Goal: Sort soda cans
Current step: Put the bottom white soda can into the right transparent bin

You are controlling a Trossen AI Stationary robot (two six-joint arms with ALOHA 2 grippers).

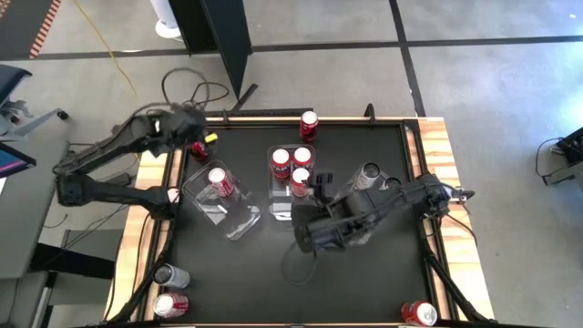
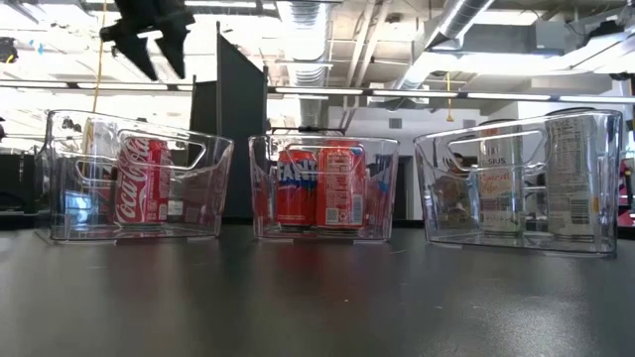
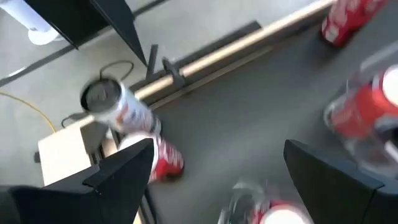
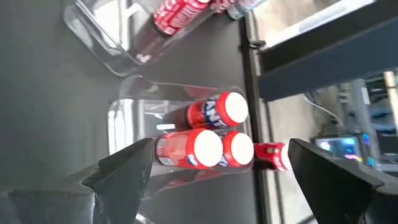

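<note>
left gripper (image 1: 187, 123): I am hovering in the upper left of the high view, over the table's corner, fingers spread wide and holding nothing.
target cans: in my left wrist view a silver-grey can (image 3: 118, 106) is standing in the left half of the frame, touching or just beside a red can (image 3: 163, 158) partly hidden behind my finger.
right gripper (image 1: 321, 187): I am waiting mid-frame in the high view, fingers spread and empty, above the middle bin (image 1: 282, 208).
sorted cans: one red can is standing in the left bin (image 1: 239, 221); three red cans (image 4: 211, 140) are sitting together in the middle bin; silver-grey ones are showing through the right bin (image 2: 521, 178) in the low view.
loose cans: a red can (image 1: 309, 125) is standing at the table's far edge in the high view; two more (image 1: 170, 290) are sitting at lower left and one (image 1: 418, 313) at lower right.
risk, wrong pick: the two corner cans are crowding each other, so in closing I could be catching both or knocking one over.
risk, edge: both are standing near the wooden rim (image 3: 249, 43); a nudge could be rolling one off the table.
risk, view: the wrist picture is smearing, so I am judging my alignment poorly.
risk, bin: lowering a can too close to the left bin's wall could be tipping it.
</note>
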